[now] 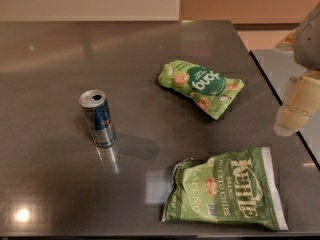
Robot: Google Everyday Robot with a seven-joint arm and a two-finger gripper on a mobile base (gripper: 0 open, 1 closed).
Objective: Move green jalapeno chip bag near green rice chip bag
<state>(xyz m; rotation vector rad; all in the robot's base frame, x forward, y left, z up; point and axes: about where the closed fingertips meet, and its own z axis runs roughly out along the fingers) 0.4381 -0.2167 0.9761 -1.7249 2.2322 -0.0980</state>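
The jalapeno chip bag (225, 191) lies flat at the front right of the table (50, 184), its lower edge close to the table's front edge and its white strip toward the right side. The rice chip bag (201, 86) lies farther back, apart from it, with bare tabletop between them. A can (98, 118) stands upright on the left, well apart from both bags. The gripper (292, 109) hangs over the table's right edge, touching neither bag — it is open.
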